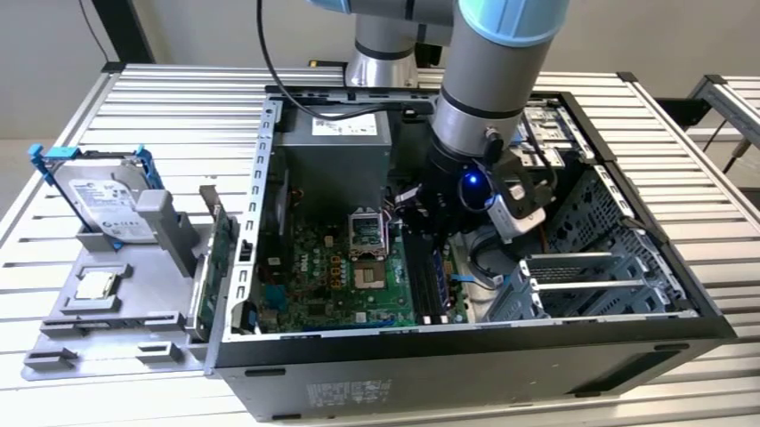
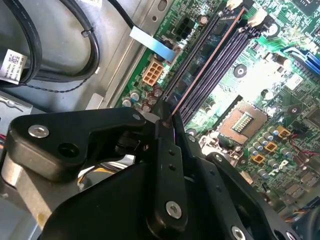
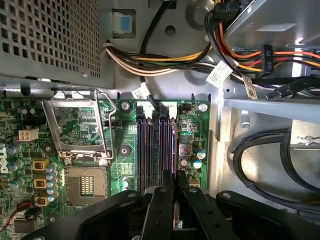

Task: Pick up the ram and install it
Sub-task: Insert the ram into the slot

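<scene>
Exterior view, count: one arm [image 1: 499, 80], one gripper [image 1: 430, 233], one open computer case [image 1: 475, 378] lying on a slatted table [image 1: 178, 98], and one grey tray [image 1: 131, 307] just beside the case on the exterior view's left.

Case contents:
- one motherboard [image 1: 333, 285]
- one power supply [image 1: 338, 151] at the far end
- one bundle of coloured cables [image 3: 165, 62]
- black cables [image 3: 260, 150] along the metal wall

On the board:
- one CPU socket [image 3: 87, 185], contacts bare, with its retention frame [image 3: 75, 125] swung up
- four memory slots [image 3: 150, 150], side by side

Tray contents:
- one hard drive [image 1: 109, 203], standing in a blue bracket [image 1: 42, 160]
- one processor chip [image 1: 95, 285], lying flat
- one green card [image 1: 214, 267], standing on edge at the side nearest the case

The gripper is down inside the case, over the memory slots. In both wrist views the two black fingers [image 3: 160, 205] are drawn nearly together, pinching the ram [image 2: 205, 70]. In the second wrist view the ram is seen edge-on, a thin line running lengthwise along the slots. I cannot tell which of the four slots it is in line with. I also cannot tell whether it is seated or just above the slot.
</scene>
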Robot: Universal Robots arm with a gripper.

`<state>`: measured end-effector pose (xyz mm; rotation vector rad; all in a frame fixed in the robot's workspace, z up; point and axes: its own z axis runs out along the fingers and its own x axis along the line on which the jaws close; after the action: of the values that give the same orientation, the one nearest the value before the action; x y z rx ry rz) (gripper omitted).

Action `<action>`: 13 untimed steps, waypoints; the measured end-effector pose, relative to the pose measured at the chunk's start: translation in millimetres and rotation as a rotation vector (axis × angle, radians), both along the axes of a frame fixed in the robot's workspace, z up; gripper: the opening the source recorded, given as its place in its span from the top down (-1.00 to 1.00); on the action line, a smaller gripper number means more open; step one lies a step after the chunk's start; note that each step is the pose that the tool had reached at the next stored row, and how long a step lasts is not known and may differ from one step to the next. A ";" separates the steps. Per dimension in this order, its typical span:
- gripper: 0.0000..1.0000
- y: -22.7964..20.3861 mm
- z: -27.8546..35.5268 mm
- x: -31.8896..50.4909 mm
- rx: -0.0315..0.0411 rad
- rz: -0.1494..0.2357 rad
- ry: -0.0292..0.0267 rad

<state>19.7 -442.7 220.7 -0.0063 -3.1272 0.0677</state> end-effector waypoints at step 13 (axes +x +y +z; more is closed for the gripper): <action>1.00 -2.9 0.6 -1.2 -0.0014 -0.005 -0.0004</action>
<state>18.5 -445.6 221.3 -0.0145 -3.1273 0.0698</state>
